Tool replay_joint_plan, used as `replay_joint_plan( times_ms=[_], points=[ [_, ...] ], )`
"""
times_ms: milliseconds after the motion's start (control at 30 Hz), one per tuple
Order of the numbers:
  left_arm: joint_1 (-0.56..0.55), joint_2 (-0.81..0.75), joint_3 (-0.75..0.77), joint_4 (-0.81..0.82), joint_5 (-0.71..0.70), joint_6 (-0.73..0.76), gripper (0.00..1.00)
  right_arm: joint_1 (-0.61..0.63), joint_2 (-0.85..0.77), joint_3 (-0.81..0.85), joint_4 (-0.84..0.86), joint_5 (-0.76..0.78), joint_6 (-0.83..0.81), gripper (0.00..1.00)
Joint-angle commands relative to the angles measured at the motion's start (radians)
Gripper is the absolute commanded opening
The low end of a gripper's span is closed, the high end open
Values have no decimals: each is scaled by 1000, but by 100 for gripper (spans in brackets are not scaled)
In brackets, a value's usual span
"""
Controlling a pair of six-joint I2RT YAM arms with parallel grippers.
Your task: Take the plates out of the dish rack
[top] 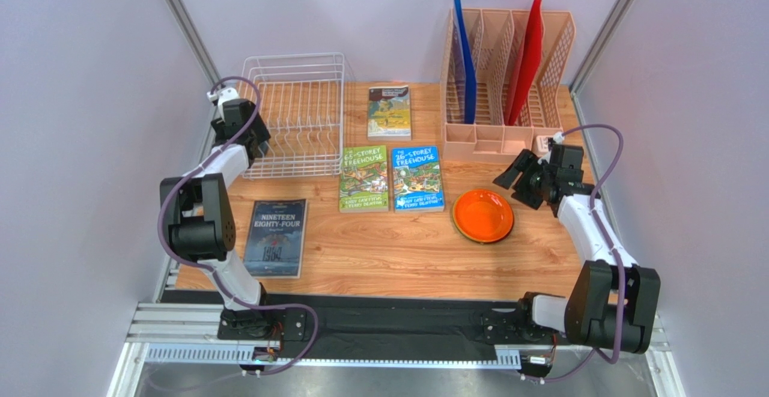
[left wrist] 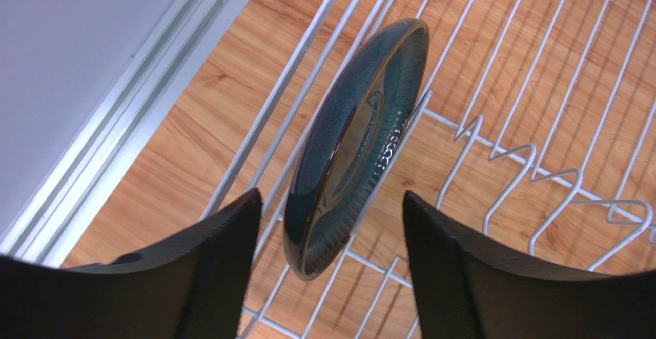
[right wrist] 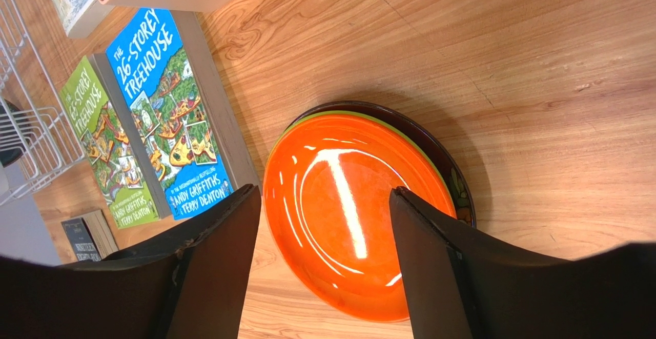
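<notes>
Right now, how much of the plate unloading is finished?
Three plates look done: the orange plate sits on a green plate and a dark-rimmed plate on the table. In hand: the open left claw straddles the dark teal plate, standing on edge in the dish rack, not yet gripped. Left: only that plate.

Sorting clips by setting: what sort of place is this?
Probably a robot test booth: plain pale partition walls, a slotted aluminium mounting rail, and a white wire dish rack on a wooden tabletop.

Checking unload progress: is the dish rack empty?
No, a dark teal plate stands on edge in the dish rack, inside the open left gripper.
</notes>
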State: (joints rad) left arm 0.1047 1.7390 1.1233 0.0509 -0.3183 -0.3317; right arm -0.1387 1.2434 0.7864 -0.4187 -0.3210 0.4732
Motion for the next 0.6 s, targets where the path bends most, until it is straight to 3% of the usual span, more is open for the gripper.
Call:
replay_joint_plan(
  times_ms=[0,67,233,267,567],
  points=[
    [6,21,35,69,18,-24,68,4,13,36,46,-18,-16,67],
    [6,27,26,90,19,-26,58,4,16,33,50,-16,-16,67],
    [6,27,10,124,25,-38,50,4,31,28,55,-15,-19,67],
    [6,24,6,130,25,-38,43,4,34,27,57,-15,-19,67],
    [6,25,3,119,28,-15,17,4,68,25,61,-38,-24,67]
  ],
)
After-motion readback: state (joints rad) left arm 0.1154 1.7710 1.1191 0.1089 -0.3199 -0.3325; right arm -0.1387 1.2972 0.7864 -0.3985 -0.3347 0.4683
